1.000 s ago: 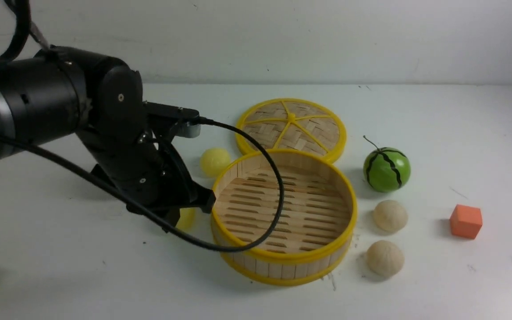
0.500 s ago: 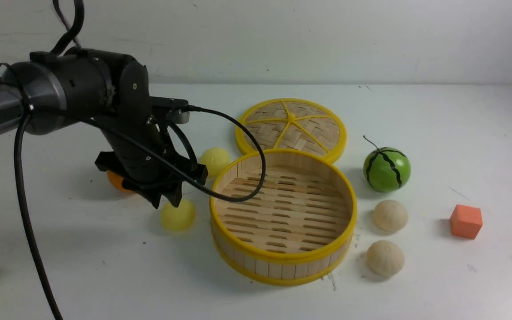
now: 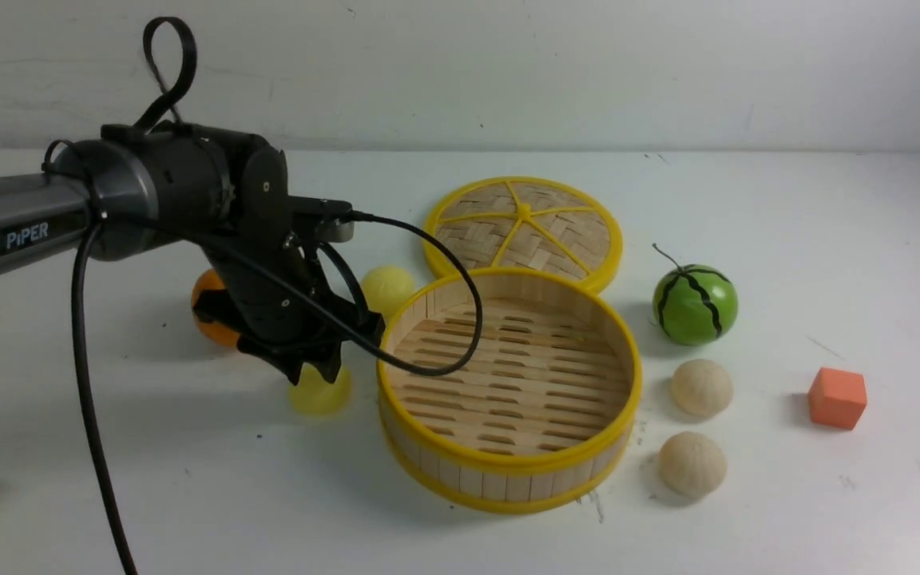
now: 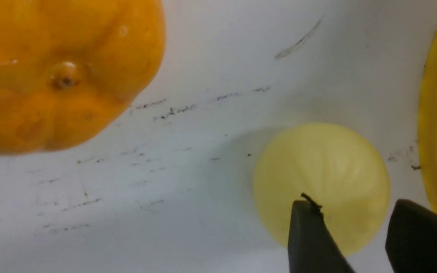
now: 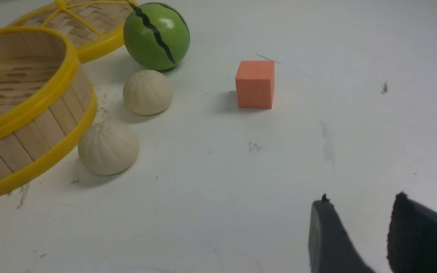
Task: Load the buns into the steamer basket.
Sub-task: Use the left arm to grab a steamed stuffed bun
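Above yellow bun (image 4: 326, 167), left end effector (image 4: 352, 206) part-open, empty.

Steamer basket (image 3: 508, 461) is rimmed in yellow w/ pale slatted wood; lid (image 3: 524, 231) is woven tan w/ yellow spokes. Pale yellow buns (image 3: 386, 287) & off-white buns (image 3: 701, 387) are faintly pleated. Watermelon ball (image 3: 695, 304) is striped green & black; fruit (image 3: 206, 319) is coloured glossy orange, cube (image 3: 837, 397) salmon.

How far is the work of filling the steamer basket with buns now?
Nothing is done: the round bamboo steamer basket is empty. In hand: the open left gripper hovers over the near pale yellow bun. To move: it, the far pale yellow bun and both off-white buns.
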